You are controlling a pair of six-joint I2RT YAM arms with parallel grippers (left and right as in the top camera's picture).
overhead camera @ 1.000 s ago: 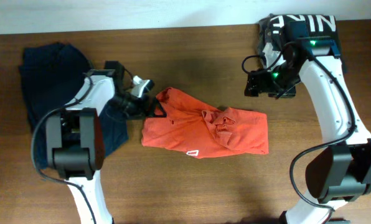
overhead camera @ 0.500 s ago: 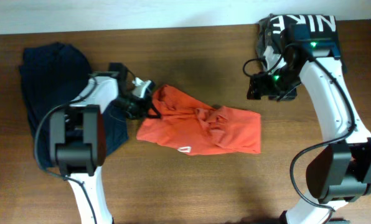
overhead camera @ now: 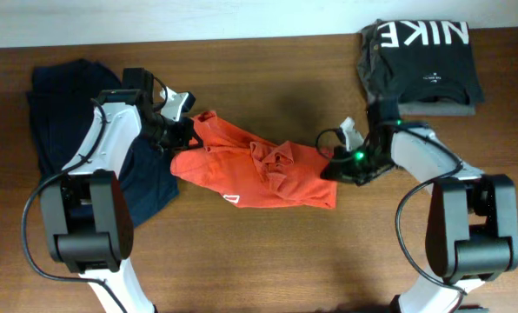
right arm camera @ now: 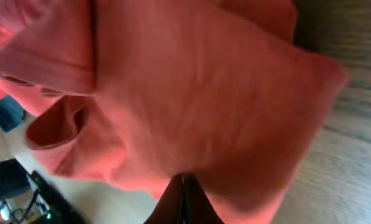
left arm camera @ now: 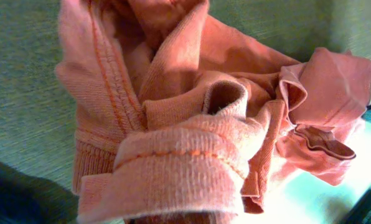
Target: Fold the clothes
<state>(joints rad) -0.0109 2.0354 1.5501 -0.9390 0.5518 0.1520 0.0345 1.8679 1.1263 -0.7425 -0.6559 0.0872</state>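
Nearest the arm bases we see bare wooden counter (overhead camera: 268, 261), and just beyond it the orange-red T-shirt (overhead camera: 281, 174) lies crumpled in a long, uneven strip across the middle, with a small white mark showing on its near edge. At the strip's right end sits the right tool (overhead camera: 335, 165). In its wrist view the two dark fingers (right arm camera: 170, 208) are pressed almost together, with only a thin line between them, just above the cloth's edge while the orange-red fabric spreads away over the wood. At the left end, a little farther back, the left tool (overhead camera: 174, 136) is closed on the shirt. Its wrist view is filled with bunched, stitched hems and folds drawn right up to the lens, so its fingers are hidden behind the cloth. The shirt's left end rises toward that tool rather than lying flat. To the left, the dark navy garment (overhead camera: 63, 96) is spread loosely from just beside the shirt's left end back toward the far-left part of the counter, and the left arm crosses over it. At the far right a black NIKE shirt (overhead camera: 420, 56) is folded on top of a grey garment (overhead camera: 454, 109), well apart from both tools.
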